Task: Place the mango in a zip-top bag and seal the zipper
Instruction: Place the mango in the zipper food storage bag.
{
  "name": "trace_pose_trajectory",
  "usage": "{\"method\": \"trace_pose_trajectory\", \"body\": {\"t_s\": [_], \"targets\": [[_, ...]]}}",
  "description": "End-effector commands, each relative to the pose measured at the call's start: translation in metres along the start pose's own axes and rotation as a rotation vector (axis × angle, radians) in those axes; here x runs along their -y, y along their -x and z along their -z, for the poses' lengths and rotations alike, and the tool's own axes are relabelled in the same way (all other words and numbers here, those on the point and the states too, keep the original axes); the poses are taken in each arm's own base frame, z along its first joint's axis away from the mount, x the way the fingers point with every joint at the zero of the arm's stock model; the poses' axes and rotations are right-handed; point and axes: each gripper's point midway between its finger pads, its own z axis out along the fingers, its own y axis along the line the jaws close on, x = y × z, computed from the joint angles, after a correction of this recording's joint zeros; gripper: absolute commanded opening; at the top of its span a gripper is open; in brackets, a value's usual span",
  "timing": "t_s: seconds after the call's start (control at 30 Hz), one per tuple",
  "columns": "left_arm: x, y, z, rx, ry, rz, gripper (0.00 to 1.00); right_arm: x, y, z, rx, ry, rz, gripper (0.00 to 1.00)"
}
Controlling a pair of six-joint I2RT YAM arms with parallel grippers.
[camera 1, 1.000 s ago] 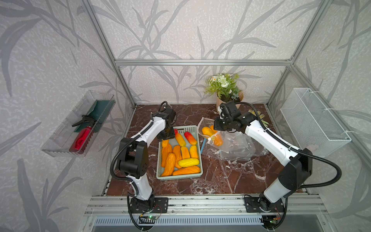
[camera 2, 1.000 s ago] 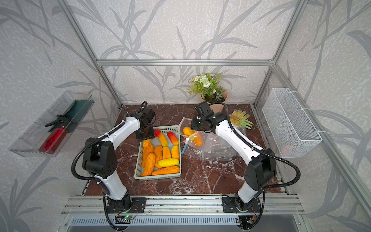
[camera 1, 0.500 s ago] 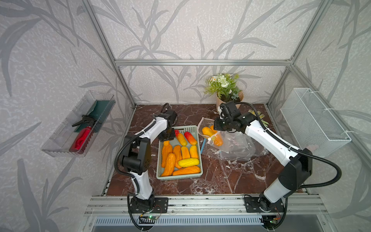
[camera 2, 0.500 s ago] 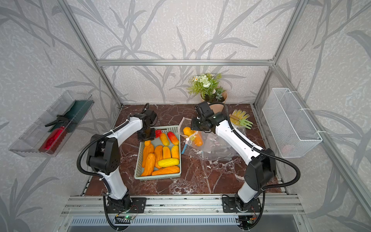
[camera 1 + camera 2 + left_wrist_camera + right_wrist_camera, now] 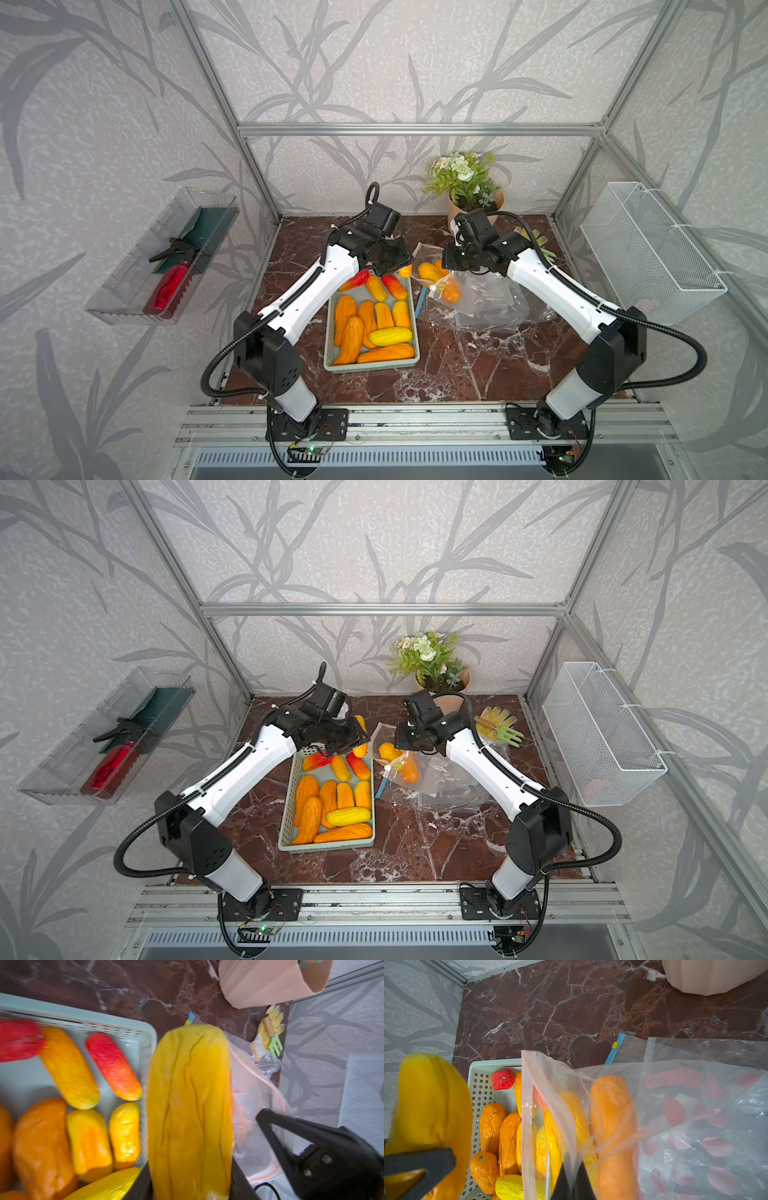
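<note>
My left gripper [image 5: 190, 1178] is shut on a yellow mango [image 5: 189, 1105], which stands up between its jaws. In a top view this mango [image 5: 405, 271] hangs over the basket's far right corner, close beside the zip-top bag [image 5: 490, 299]. My right gripper [image 5: 572, 1167] is shut on the bag's clear edge and holds the mouth up. Two orange mangoes [image 5: 612, 1126] lie inside the bag. The light-blue zipper [image 5: 420, 297] runs along the mouth next to the basket. In the right wrist view the held mango [image 5: 431, 1105] shows at the left.
A mint-green perforated basket [image 5: 372, 365] with several mangoes stands left of the bag. A potted plant [image 5: 473, 203] is at the back, and gloves with a green fork [image 5: 498, 725] lie to its right. A wire basket [image 5: 648, 249] and a clear tray [image 5: 166, 257] hang on the side walls.
My left gripper has closed on the yellow mango and carried it from the basket's far left corner rightward to the bag's mouth. The right arm has stayed still, holding the bag.
</note>
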Motion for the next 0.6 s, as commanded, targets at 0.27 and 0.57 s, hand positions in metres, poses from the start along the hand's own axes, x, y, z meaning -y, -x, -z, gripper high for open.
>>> {"method": "trace_pose_trajectory", "body": {"t_s": [0.27,0.57], "targets": [[0.061,-0.006,-0.024,-0.087,-0.229,0.168,0.22,-0.026,0.028,0.04,0.113,0.13,-0.041,0.0],[0.057,-0.018,-0.035,-0.166,-0.15,0.182,0.28,-0.027,0.043,0.057,0.178,0.216,-0.128,0.0]]}}
